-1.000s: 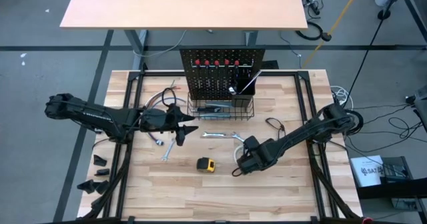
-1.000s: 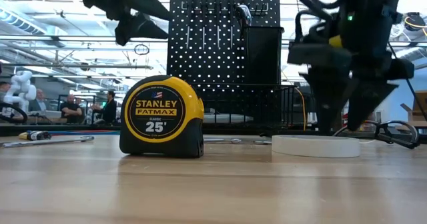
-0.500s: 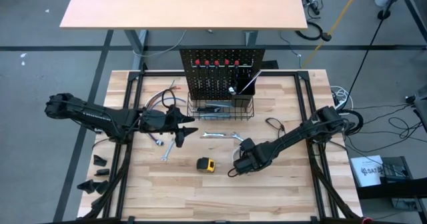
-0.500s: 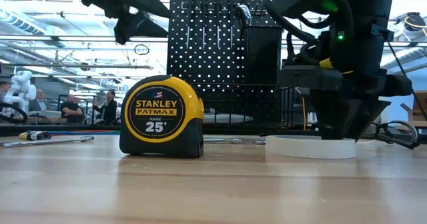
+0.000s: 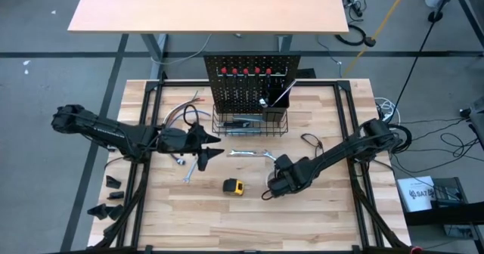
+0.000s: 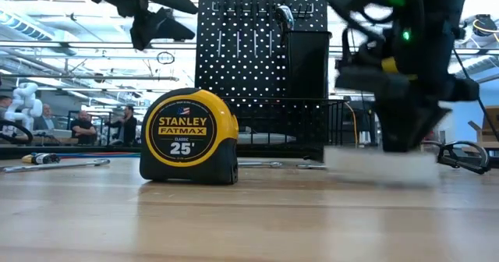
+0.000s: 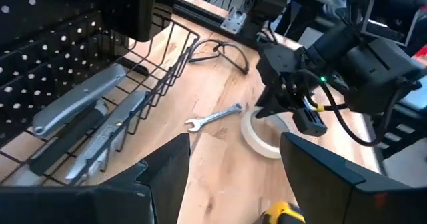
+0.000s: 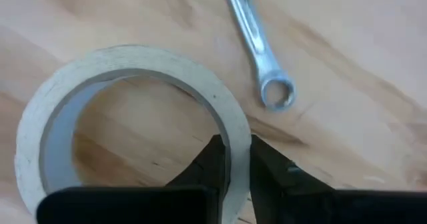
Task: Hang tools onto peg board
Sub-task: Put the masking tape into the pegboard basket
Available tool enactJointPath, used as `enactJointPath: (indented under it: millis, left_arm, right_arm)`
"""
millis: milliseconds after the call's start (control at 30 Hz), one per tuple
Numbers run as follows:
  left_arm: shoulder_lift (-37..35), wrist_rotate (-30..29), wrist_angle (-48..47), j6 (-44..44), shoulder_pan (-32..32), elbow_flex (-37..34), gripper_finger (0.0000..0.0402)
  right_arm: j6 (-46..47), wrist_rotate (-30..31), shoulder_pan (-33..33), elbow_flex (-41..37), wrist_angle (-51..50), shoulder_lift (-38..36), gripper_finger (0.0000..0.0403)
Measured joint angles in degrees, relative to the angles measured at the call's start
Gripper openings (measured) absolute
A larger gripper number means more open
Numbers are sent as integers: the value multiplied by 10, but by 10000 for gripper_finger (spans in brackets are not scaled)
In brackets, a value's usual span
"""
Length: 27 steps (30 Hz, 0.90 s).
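We see bare wooden table [image 5: 318, 209] open along the near edge, yellow-black tape measure [image 5: 233, 186] blocking the centre, silver wrench [image 5: 251, 153] lying before the black wire basket [image 5: 249, 125], right gripper [image 5: 274, 184] pinching the white tape roll [image 8: 127, 111] beside it.

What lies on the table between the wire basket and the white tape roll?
A silver wrench, seen in the high view, between the wire basket and the tape roll clamped by the right gripper.

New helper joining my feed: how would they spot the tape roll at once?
Start at the black peg board, then come toward the table's front right. The white tape roll lies flat there, its wall pinched by the right end effector. It is the only ring; a wrench lies beside it.
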Motion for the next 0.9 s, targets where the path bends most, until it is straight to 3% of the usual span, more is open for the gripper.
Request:
enactJointPath:
  millis: [267,467,600,733,900]
  left_arm:
    - [0,-14,24,-106,-2,0,235]
    - [2,27,78,-218,-2,0,235]
    - [2,11,96,-350,-2,0,235]
    - [6,-10,97,-405,-2,12,235]
    - [24,-41,93,-473,-2,17,235]
  right_arm:
    - [-42,107,0,1,-18,-73,35]
    - [-131,216,-11,2,49,-136,35]
    - [-185,189,-55,2,118,-170,35]
    - [-248,152,-89,4,179,-188,35]
    - [-322,142,-111,51,162,-186,35]
